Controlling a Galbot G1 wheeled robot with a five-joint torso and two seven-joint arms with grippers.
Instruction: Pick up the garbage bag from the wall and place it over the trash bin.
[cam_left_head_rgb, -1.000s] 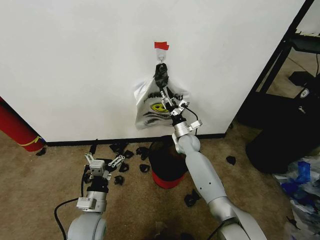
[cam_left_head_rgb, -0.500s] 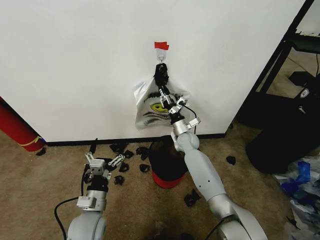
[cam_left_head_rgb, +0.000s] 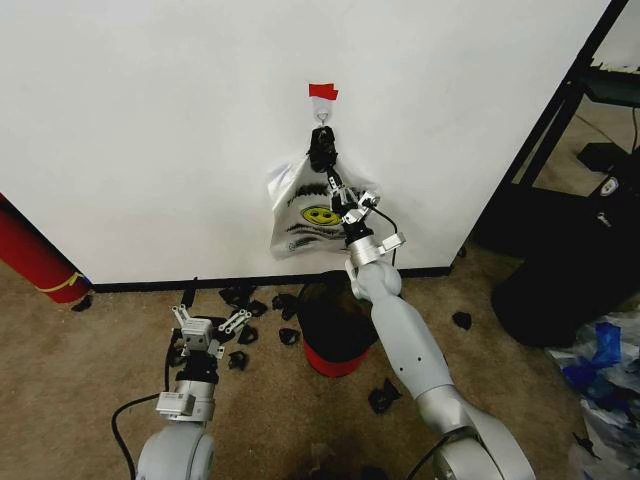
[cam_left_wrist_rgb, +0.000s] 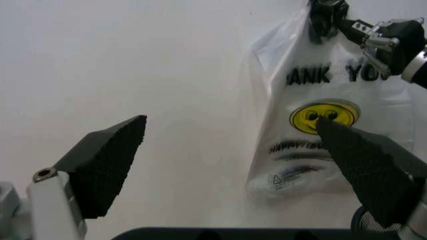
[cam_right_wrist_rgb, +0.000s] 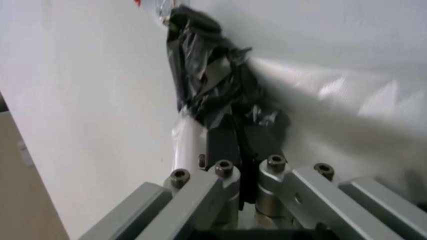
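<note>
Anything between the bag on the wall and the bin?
Nothing visible but the right arm, crossing above the trash bin. The white bag hangs just above it, right gripper shut on its black knot. Left gripper hangs low, open.

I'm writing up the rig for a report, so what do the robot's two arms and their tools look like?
Both arms are smooth, rounded silver-grey tubes with a lighter metal collar at the wrist. The right tool is slim bare-metal linkage with bolt heads and black pads. The left tool has silver linkages and dark wedge-shaped textured fingers. Thin black cables loop beside each wrist.
</note>
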